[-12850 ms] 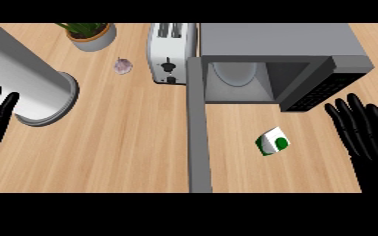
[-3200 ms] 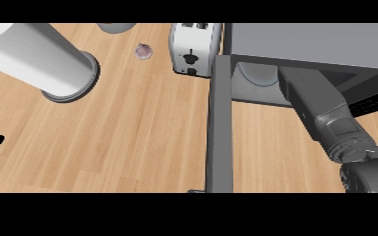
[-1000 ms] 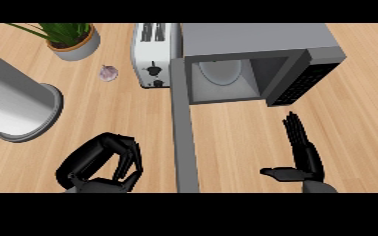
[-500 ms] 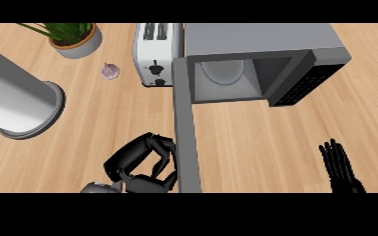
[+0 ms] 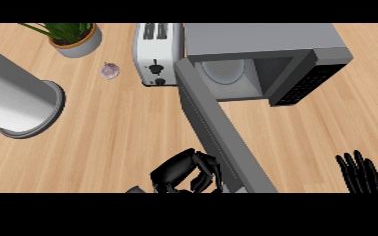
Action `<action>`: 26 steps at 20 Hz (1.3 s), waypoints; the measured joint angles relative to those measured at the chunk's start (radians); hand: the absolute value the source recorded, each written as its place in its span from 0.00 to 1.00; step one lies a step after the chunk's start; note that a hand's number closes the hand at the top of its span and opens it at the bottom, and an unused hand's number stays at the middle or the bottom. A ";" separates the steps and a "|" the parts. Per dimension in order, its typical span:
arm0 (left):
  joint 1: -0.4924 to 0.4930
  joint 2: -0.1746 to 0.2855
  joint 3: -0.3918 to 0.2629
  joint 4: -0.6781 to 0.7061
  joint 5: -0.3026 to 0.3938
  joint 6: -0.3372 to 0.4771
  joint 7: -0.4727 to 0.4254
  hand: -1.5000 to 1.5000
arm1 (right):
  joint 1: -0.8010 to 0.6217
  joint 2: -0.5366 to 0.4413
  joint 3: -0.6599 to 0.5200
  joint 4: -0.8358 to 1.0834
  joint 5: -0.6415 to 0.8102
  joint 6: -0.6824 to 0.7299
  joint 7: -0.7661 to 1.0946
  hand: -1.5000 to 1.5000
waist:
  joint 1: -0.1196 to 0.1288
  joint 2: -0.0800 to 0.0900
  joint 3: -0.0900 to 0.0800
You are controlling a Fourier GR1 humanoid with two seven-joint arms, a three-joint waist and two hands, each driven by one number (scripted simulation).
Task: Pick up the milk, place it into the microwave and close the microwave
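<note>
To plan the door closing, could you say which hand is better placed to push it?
Left: the left hand is curled beside the open microwave door; the right hand rests well apart.

Microwave (image 5: 258, 40): grey box, open.
Door (image 5: 221, 130) stands swung out toward the view's lower edge; pale round plate (image 5: 221, 72) lies in the cavity; dark control panel (image 5: 306, 82) at right.

Left hand (image 5: 181, 175): black throughout, glossy finish, pale grey highlights along its rounded surfaces. Built of short, thick segments joined in chains, with bulkier housing at the base. Right hand (image 5: 359, 173): same black finish, matte by comparison. Only its fingers (image 5: 346, 167) show, at the lower edge: slender, rod-like, lightly ridged, with rounded tips.
</note>
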 measured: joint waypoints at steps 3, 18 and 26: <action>-0.052 0.004 -0.103 0.033 0.055 0.135 0.024 1.00 | 0.043 -0.007 0.026 -0.115 -0.049 0.023 0.052 0.00 | -0.003 0.002 0.000; -0.357 0.019 -0.359 0.164 0.326 0.646 0.063 1.00 | 0.109 -0.093 0.103 -0.505 -0.212 0.085 0.282 0.00 | -0.068 0.021 -0.001; -0.501 0.002 -0.361 0.224 0.471 0.793 0.035 1.00 | 0.106 -0.113 0.119 -0.610 -0.267 0.054 0.375 0.00 | -0.106 0.033 -0.002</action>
